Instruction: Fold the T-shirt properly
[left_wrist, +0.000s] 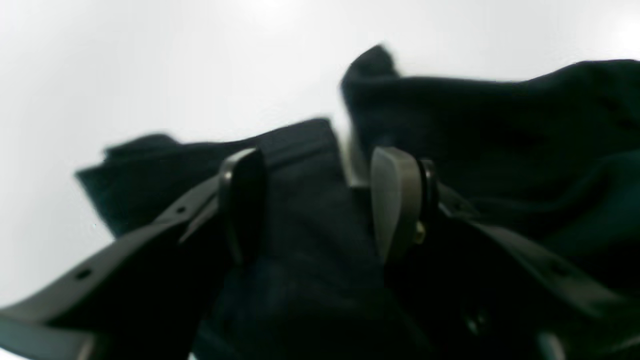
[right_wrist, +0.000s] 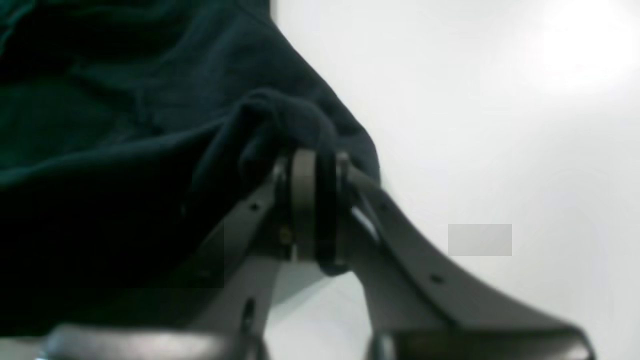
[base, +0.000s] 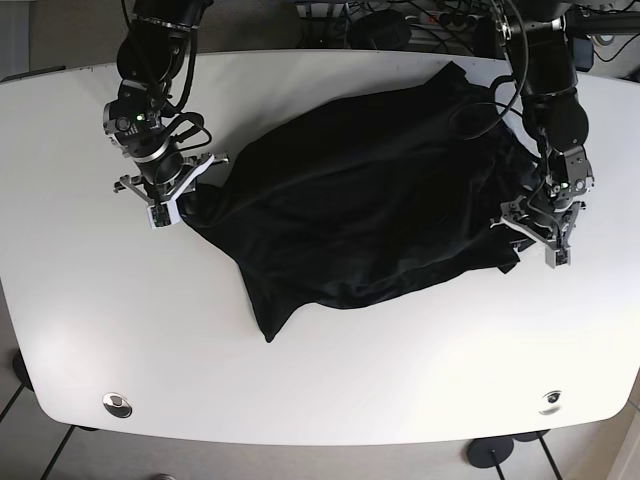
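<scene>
The right gripper (right_wrist: 315, 200) is pinched tight on a bunched edge of the dark T-shirt (base: 360, 200). The left gripper (left_wrist: 320, 200) is partly open, with shirt cloth lying between its 2 fingers.

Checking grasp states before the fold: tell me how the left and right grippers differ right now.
The right gripper is shut on a bunched edge of the T-shirt; the left gripper has its fingers apart, with cloth lying between them. Both sit at opposite edges of the shirt, low over the table.
</scene>
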